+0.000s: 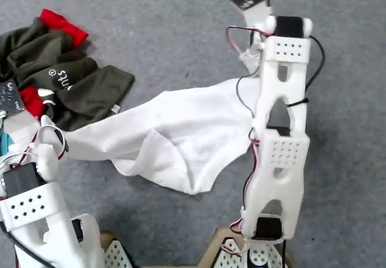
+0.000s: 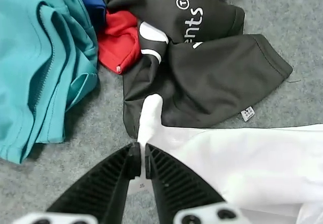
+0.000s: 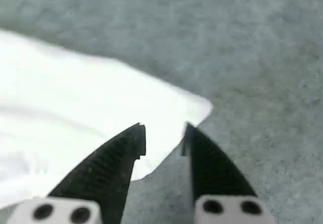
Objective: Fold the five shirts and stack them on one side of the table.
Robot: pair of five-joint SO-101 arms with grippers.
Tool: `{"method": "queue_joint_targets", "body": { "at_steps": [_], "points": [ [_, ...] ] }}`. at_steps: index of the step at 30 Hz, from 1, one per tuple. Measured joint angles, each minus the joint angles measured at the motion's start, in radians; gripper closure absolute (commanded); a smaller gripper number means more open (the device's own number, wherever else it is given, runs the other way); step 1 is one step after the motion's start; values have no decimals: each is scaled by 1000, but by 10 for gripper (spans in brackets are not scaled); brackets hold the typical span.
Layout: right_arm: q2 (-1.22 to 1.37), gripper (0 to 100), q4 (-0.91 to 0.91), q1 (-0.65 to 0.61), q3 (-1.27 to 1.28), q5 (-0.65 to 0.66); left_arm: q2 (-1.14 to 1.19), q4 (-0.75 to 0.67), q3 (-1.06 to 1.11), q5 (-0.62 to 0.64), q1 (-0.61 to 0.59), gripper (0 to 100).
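Note:
A white shirt point(image 1: 181, 129) lies spread and creased across the middle of the grey table point(image 1: 181, 32). My left gripper point(image 2: 141, 162) is shut on one corner of the white shirt point(image 2: 242, 163), with a tongue of fabric sticking out past the tips. My right gripper point(image 3: 162, 139) is open just above the opposite corner of the white shirt point(image 3: 65, 98), one finger over the cloth and one over bare table. The right arm point(image 1: 280, 129) stretches along the shirt's right side.
A heap at the far left holds a black shirt point(image 2: 212, 77) with white lettering, a red shirt point(image 2: 118, 45), a teal shirt point(image 2: 35, 67) and a blue one point(image 2: 91, 2). The black shirt point(image 1: 72, 81) touches the white one. Bare table lies on the right.

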Motion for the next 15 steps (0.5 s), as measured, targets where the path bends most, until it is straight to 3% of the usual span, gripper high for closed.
{"method": "queue_joint_targets", "body": {
  "at_steps": [8,11,15],
  "points": [
    [-493,861,-5,-253,641,192,0,-12,5,-6,-3,972],
    [-629,819,-44,-358,850,201,0,-12,5,-6,-23,972],
    [-683,822,-133,-486,1037,118,0,-12,5,-6,-46,971]
  ]
}}
